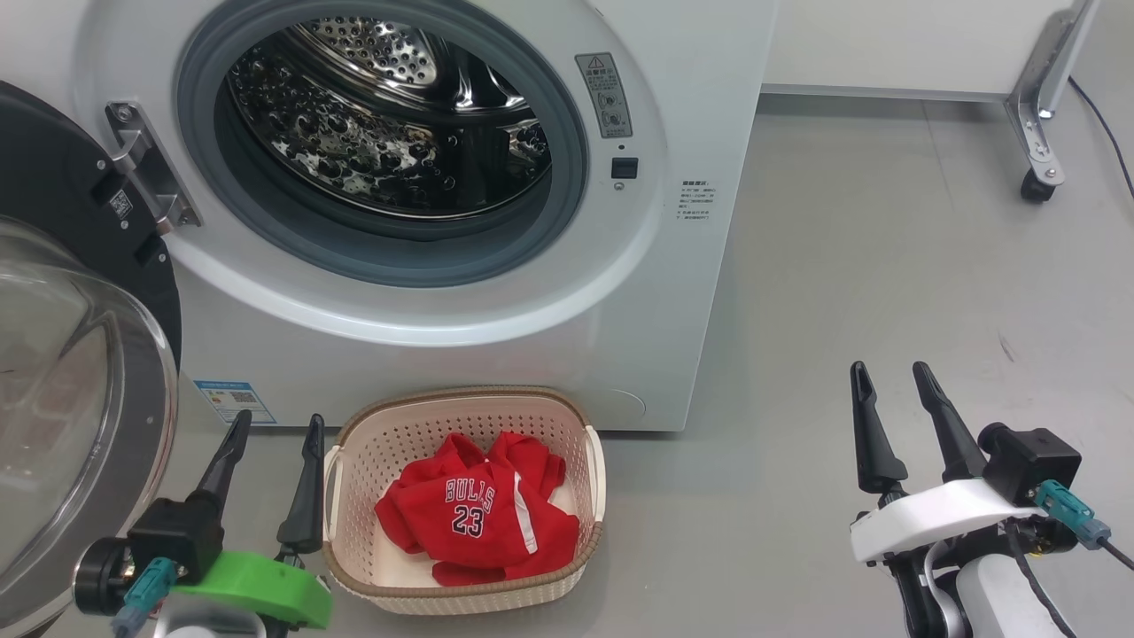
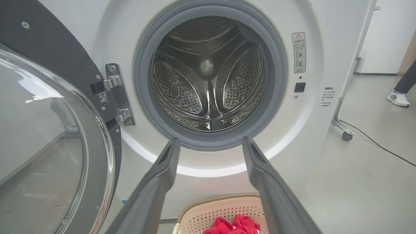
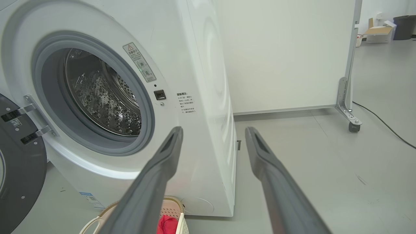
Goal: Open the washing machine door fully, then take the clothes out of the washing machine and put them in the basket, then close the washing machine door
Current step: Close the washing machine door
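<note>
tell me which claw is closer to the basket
The left claw, on the green mount: it stands right beside the basket, at its left side. The right claw, on the white mount, is well away on the other side.

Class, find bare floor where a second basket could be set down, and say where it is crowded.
Free: the floor right of the washing machine, bordered by the wall panel's caster and the right gripper. A narrower strip lies between the basket and that gripper. Crowded: lower left, where the washing machine door, left gripper and basket sit close together.
</note>
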{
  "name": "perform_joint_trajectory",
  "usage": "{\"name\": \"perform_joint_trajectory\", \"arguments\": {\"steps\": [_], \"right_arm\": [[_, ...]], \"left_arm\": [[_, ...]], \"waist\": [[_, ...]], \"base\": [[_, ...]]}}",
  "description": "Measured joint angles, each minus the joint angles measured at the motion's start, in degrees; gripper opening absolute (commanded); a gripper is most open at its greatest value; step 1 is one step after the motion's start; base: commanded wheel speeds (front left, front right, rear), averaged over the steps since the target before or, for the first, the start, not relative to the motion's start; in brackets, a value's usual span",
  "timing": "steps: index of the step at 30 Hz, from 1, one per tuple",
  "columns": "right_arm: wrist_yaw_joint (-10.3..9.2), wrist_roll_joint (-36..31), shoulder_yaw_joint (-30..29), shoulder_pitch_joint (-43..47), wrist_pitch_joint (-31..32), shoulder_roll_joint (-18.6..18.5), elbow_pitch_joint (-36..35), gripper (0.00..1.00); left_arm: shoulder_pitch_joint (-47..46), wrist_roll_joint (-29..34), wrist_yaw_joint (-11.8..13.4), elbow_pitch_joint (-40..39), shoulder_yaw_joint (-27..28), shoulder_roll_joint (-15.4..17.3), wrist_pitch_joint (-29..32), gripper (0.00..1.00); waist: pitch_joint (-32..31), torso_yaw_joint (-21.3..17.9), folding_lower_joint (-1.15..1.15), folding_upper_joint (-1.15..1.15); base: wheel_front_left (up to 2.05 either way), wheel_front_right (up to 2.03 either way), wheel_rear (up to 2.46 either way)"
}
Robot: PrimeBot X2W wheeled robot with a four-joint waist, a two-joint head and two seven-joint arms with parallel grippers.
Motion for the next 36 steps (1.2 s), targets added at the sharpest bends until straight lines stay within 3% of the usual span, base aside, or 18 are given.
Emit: {"name": "perform_joint_trajectory", "arguments": {"steps": [17, 36], "right_arm": [[0.01, 0.0, -0.1, 0.0, 0.0, 0.1, 0.0, 1.00], [0.00, 0.0, -0.1, 0.0, 0.0, 0.2, 0.1, 1.00]], "left_arm": [[0.2, 0.0, 0.0, -1.2, 0.7, -0.1, 0.0, 1.00], [0.2, 0.1, 0.0, -1.8, 0.7, -0.2, 0.0, 1.00]], "waist": [[0.2, -0.2, 0.00, 0.00], [0.3, -0.6, 0.00, 0.00]], "base": [[-0.05, 0.15, -0.10], [-0.61, 0.91, -0.30]]}}
